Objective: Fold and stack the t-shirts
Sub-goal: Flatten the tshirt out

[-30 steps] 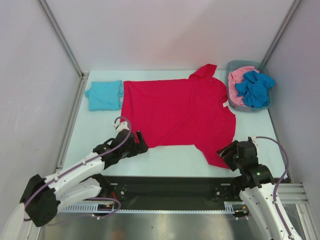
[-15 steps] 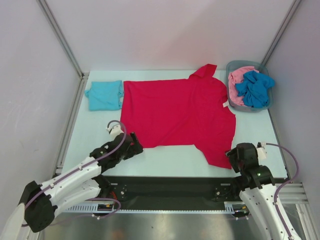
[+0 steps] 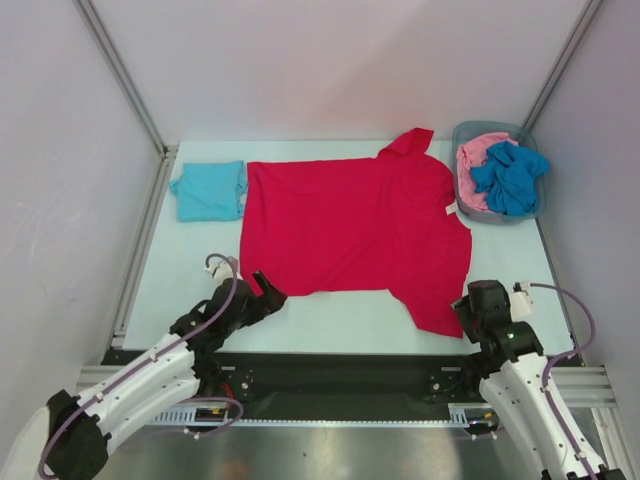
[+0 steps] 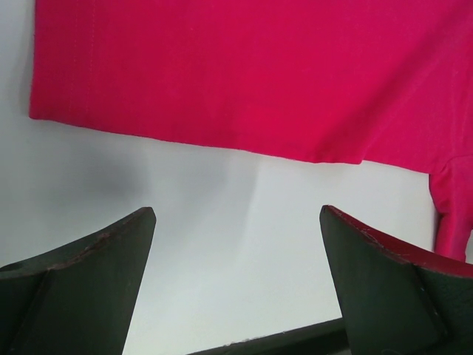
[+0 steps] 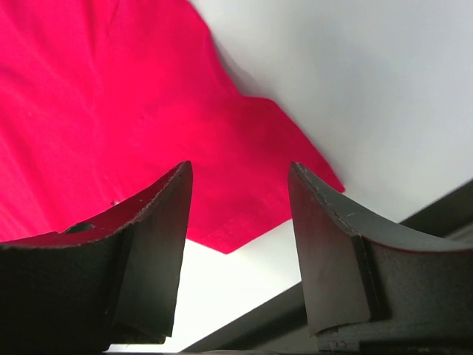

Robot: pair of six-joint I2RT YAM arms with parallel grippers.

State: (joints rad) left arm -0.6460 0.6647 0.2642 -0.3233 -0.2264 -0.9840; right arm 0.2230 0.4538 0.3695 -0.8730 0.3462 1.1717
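Observation:
A bright red t-shirt (image 3: 350,230) lies spread flat in the middle of the table, and its lower sleeve corner (image 3: 435,325) points at the near right. A light teal t-shirt (image 3: 210,190) lies folded at the back left. My left gripper (image 3: 262,296) hovers open just short of the red hem's left corner. In the left wrist view the gripper (image 4: 238,211) holds nothing, with the hem (image 4: 244,74) beyond the fingertips. My right gripper (image 3: 470,310) is open beside the sleeve corner. The right wrist view shows the gripper (image 5: 240,170) empty over the sleeve (image 5: 111,111).
A grey bin (image 3: 497,216) at the back right holds a crumpled pink shirt (image 3: 480,152) and a deeper blue one (image 3: 512,175). Bare pale table (image 3: 340,315) runs along the near edge, bounded by a black rail (image 3: 330,375).
The left arm has barely moved, still close to the red hem. The right gripper has backed off the sleeve corner to the right, its jaws narrowing slightly.

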